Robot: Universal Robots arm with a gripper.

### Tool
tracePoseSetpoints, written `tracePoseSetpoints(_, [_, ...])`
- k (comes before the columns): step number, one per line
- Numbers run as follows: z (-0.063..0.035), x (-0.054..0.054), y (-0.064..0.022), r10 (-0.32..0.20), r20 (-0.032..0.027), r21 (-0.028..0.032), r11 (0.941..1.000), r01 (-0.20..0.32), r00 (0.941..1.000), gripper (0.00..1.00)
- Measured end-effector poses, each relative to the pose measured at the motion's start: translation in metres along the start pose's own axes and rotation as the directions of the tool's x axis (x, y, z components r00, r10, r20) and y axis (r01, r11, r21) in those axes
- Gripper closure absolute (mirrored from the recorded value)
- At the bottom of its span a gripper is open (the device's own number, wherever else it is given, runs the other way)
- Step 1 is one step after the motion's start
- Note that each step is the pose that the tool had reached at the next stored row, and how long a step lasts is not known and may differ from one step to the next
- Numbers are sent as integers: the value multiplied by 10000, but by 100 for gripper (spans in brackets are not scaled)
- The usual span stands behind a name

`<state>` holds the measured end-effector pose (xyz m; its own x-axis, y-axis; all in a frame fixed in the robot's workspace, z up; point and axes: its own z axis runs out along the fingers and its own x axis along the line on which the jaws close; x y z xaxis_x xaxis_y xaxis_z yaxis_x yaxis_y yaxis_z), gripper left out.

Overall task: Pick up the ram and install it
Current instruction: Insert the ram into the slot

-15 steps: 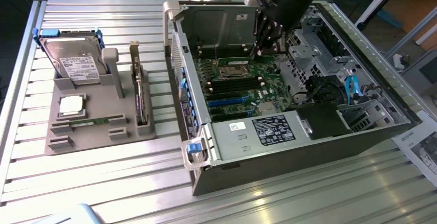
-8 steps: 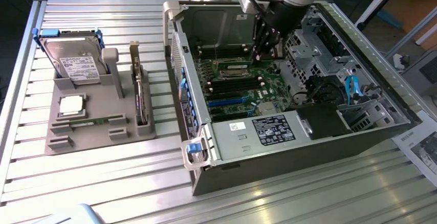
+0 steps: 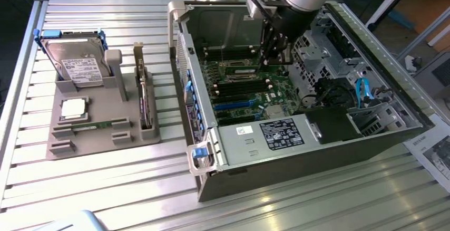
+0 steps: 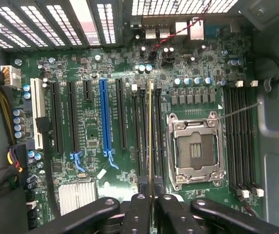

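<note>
Where the gray holder tray (image 3: 95, 146) sits at the exterior view's left, a hard drive (image 3: 77, 65) and an upright expansion card (image 3: 144, 102) stand in it. Further right is the open computer case (image 3: 281, 160), with the gripper (image 3: 275, 57) down inside it over the motherboard (image 3: 246, 88).

Wrist view: fingers (image 4: 138, 214) clamped on the ram (image 4: 151, 141), seen edge-on as a thin pale line over the black memory slots (image 4: 143, 126), just beside the empty processor socket (image 4: 196, 151). Cannot tell whether its lower edge touches a slot.

Judgement: a light, stiff, thin board. Fragile at the chips and contact edge, and apt to twist if pinched off-centre. The hold looks sound: flat faces, though near one end, contacts left bare. A tilted stick would likely bind in a slot.
</note>
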<state>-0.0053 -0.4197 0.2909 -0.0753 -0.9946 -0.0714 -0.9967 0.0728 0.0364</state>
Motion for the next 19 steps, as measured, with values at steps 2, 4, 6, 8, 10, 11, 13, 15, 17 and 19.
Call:
tracePoseSetpoints(2, [26,1,-14,35,0,2,10000,-35,10000,87])
tracePoseSetpoints(4, [53,3,-19,59,2,5,10000,-59,10000,87])
tracePoseSetpoints(6, [54,3,-20,59,-1,4,10000,-59,10000,87])
tracePoseSetpoints(8, [54,3,-20,58,-1,4,10000,-58,10000,87])
tracePoseSetpoints(10, [55,3,-20,21,-1,1,10000,-21,10000,87])
tracePoseSetpoints(11, [56,3,-20,-65,-4,-5,10000,65,10000,87])
tracePoseSetpoints(13, [57,3,-20,-249,-10,-17,9997,249,9997,87])
tracePoseSetpoints(15, [59,3,-20,-489,-18,-35,9988,489,9988,87])
tracePoseSetpoints(17, [61,3,-21,-616,-22,-45,9981,616,9981,87])
tracePoseSetpoints(19, [61,3,-20,-665,-24,-48,9978,665,9978,87])
